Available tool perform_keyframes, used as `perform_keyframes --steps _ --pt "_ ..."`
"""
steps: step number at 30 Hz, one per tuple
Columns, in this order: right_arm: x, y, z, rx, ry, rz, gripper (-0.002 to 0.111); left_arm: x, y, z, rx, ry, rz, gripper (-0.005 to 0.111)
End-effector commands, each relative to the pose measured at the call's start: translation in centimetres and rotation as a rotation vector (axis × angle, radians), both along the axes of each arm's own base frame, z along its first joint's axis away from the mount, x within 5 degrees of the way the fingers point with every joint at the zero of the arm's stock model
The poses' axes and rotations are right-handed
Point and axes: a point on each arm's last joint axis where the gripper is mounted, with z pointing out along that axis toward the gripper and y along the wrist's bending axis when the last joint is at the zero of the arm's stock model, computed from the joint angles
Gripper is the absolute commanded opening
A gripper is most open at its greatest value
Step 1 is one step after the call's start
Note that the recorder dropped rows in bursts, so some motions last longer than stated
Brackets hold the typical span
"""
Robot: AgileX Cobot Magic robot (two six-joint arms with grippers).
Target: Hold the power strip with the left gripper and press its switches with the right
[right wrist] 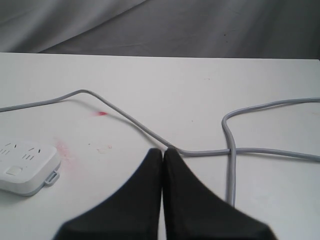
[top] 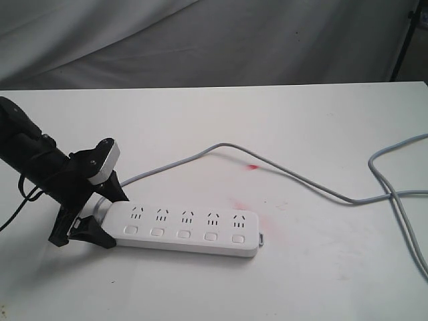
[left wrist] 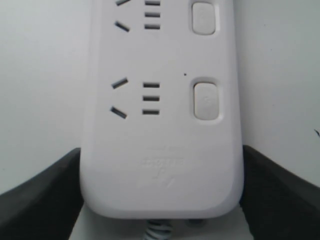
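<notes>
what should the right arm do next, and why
Probably swing the shut right gripper across to hover over the end switch. The left gripper seems to clamp the power strip at its cord end, while the right one hangs near the grey cord, away from every switch.

left gripper [top: 109, 214]: my jaws straddle the power strip's [top: 194, 231] near end | power strip: flat on white table [top: 321, 120] | cord [top: 301, 180]: trails right, crossing itself | red smear [top: 253, 166]: beside cord
</notes>
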Motion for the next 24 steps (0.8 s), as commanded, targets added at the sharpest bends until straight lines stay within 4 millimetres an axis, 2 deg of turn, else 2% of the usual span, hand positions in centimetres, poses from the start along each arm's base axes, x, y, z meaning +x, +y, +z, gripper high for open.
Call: perform_keyframes --steps 1,5,8,12,16,19,24 --pt "0.0 0.0 -0.1 -0.017 0.000 0.001 0.000 -0.2 -0.2 0.0 0.000 0.004 -0.007 0.000" --pt "0.0 0.0 -0.1 -0.017 0.000 0.001 0.000 -0.2 -0.2 0.0 -0.002 0.008 -0.007 0.002" --pt "0.0 0.0 -0.1 -0.017 0.000 0.001 0.000 -0.2 -0.2 0.0 -0.003 0.008 -0.006 0.012" --pt "0.0 0.0 -0.1 -0.017 0.000 0.001 0.000 -0.1 -0.3 0.1 -0.018 0.009 0.012 0.039" --pt "0.0 0.0 -0.1 -0.017 0.000 0.001 0.000 -0.1 -0.5 0.2 -0.034 0.017 0.023 0.078" --pt "0.0 0.0 -0.1 -0.017 0.000 0.001 0.000 -0.2 -0.6 0.3 -0.046 0.040 0.045 0.095" --pt "0.0 0.0 -0.1 -0.017 0.000 0.001 0.000 0.0 -0.7 1.8 -0.053 0.039 0.095 0.098"
